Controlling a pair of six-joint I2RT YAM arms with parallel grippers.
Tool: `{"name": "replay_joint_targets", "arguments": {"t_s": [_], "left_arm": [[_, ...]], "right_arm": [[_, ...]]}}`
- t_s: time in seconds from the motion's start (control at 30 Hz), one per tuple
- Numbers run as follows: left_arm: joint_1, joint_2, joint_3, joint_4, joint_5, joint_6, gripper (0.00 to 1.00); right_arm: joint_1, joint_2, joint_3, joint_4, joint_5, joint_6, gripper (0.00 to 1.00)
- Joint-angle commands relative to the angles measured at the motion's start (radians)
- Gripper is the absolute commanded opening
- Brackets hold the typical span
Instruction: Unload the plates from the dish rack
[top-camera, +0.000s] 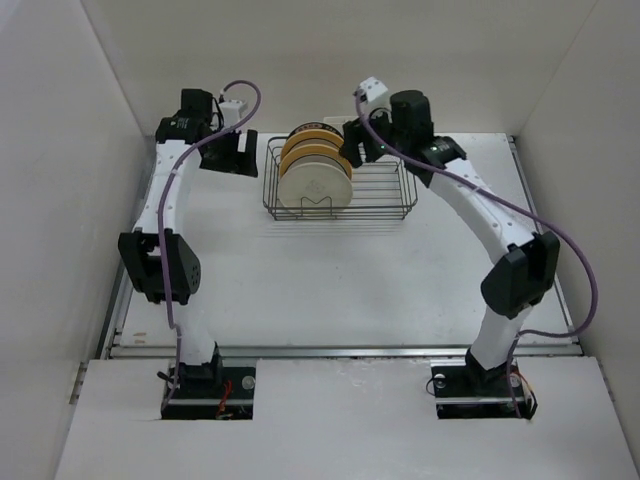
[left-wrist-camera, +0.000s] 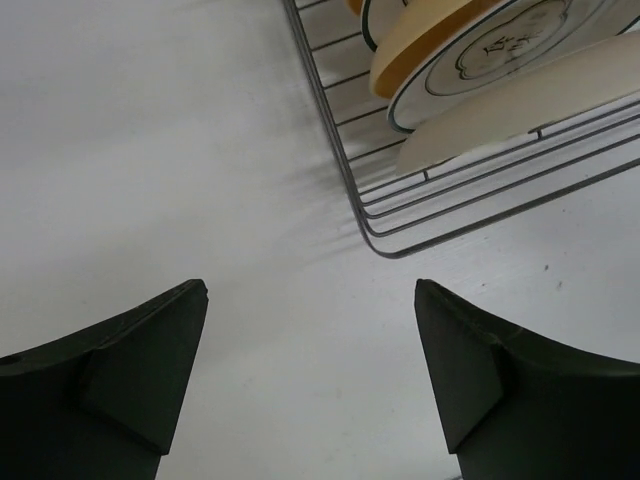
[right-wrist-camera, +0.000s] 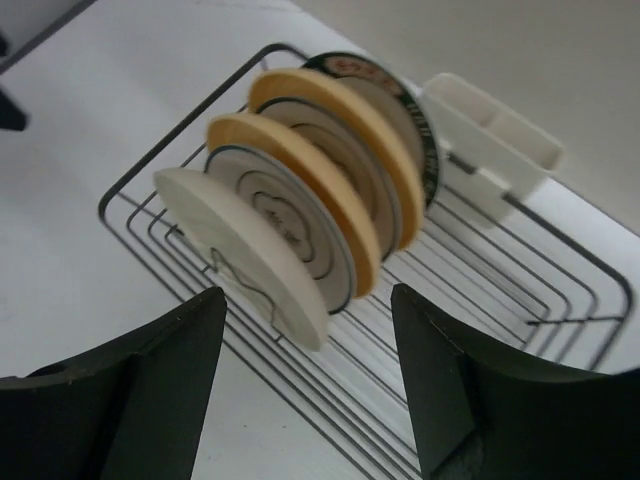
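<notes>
The dish rack (top-camera: 385, 190), a dark wire basket, stands at the back middle of the table and holds several plates (top-camera: 316, 172) upright in a row. In the right wrist view a cream plate (right-wrist-camera: 245, 250) is nearest. Behind it stand two white plates with dark rims alternating with two yellow-orange plates (right-wrist-camera: 295, 165) and, farthest, one with a dark patterned rim (right-wrist-camera: 415, 105). My right gripper (right-wrist-camera: 308, 295) is open, above the rack's right half and just beside the plates. My left gripper (left-wrist-camera: 310, 290) is open over bare table, left of the rack's corner (left-wrist-camera: 400, 240), holding nothing.
A small white plastic holder (right-wrist-camera: 490, 140) is clipped on the rack's far long side. White walls close in the table (top-camera: 330, 290) on the left, back and right. The right part of the rack behind the plates holds only bare wires (right-wrist-camera: 520, 290).
</notes>
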Motion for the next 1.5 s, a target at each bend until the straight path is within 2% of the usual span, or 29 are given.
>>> {"name": "replay_joint_targets", "arguments": {"t_s": [0.0, 0.03, 0.1, 0.27, 0.3, 0.33, 0.37, 0.43, 0.53, 0.57, 0.6, 0.73, 0.77, 0.8, 0.93, 1.0, 1.1, 1.2, 1.3, 1.47], "left_arm": [[-0.009, 0.06, -0.003, 0.023, 0.083, -0.066, 0.81], [-0.018, 0.106, 0.008, 0.023, 0.056, -0.066, 0.77], [-0.027, 0.15, 0.039, 0.002, 0.031, -0.066, 0.75], [-0.059, 0.244, 0.088, 0.003, 0.008, -0.101, 0.72], [-0.074, 0.244, 0.088, 0.015, 0.008, -0.101, 0.72], [-0.074, 0.261, 0.088, 0.015, -0.006, -0.101, 0.72], [-0.091, 0.279, 0.088, 0.015, -0.025, -0.101, 0.72], [-0.105, 0.296, 0.088, 0.025, -0.035, -0.112, 0.7], [-0.114, 0.33, 0.088, 0.025, -0.061, -0.135, 0.59], [-0.114, 0.33, 0.088, 0.025, -0.061, -0.135, 0.53], [-0.114, 0.344, 0.097, 0.025, -0.061, -0.135, 0.39], [-0.114, 0.355, 0.097, 0.006, -0.052, -0.135, 0.14], [-0.114, 0.364, 0.097, 0.006, -0.052, -0.144, 0.02], [-0.114, 0.364, 0.097, 0.006, -0.043, -0.158, 0.0], [-0.114, 0.373, 0.097, -0.003, -0.043, -0.21, 0.0], [-0.114, 0.373, 0.097, -0.003, -0.033, -0.219, 0.0], [-0.114, 0.353, 0.074, -0.003, -0.042, -0.271, 0.0], [-0.114, 0.324, 0.039, 0.008, -0.043, -0.317, 0.0], [-0.114, 0.297, 0.002, 0.017, -0.043, -0.351, 0.0], [-0.114, 0.283, -0.025, 0.029, -0.052, -0.379, 0.0]], "right_arm": [[0.069, 0.082, 0.037, -0.078, -0.083, -0.116, 0.72], [0.078, 0.093, 0.037, -0.049, -0.083, -0.116, 0.79], [0.097, 0.129, 0.037, -0.035, -0.035, -0.116, 0.85], [0.117, 0.199, 0.099, -0.001, 0.069, -0.125, 0.87], [0.117, 0.224, 0.123, -0.001, 0.078, -0.125, 0.85], [0.117, 0.24, 0.139, -0.001, 0.078, -0.125, 0.81], [0.126, 0.255, 0.152, -0.013, 0.098, -0.125, 0.71], [0.126, 0.275, 0.162, -0.013, 0.124, -0.125, 0.62], [0.126, 0.297, 0.171, -0.023, 0.124, -0.135, 0.48], [0.126, 0.297, 0.171, -0.023, 0.124, -0.135, 0.42], [0.126, 0.297, 0.171, -0.023, 0.14, -0.145, 0.25], [0.135, 0.297, 0.171, -0.023, 0.183, -0.145, 0.0], [0.135, 0.285, 0.171, -0.023, 0.193, -0.145, 0.0], [0.135, 0.275, 0.171, -0.012, 0.206, -0.154, 0.0], [0.144, 0.211, 0.15, 0.068, 0.298, -0.154, 0.0], [0.144, 0.173, 0.11, 0.17, 0.403, -0.154, 0.0], [0.154, 0.084, 0.055, 0.293, 0.469, -0.095, 0.0], [0.154, 0.002, 0.034, 0.326, 0.46, -0.046, 0.0], [0.154, -0.047, 0.025, 0.281, 0.427, 0.011, 0.0], [0.134, -0.149, -0.108, 0.25, 0.381, 0.103, 0.0]]}}
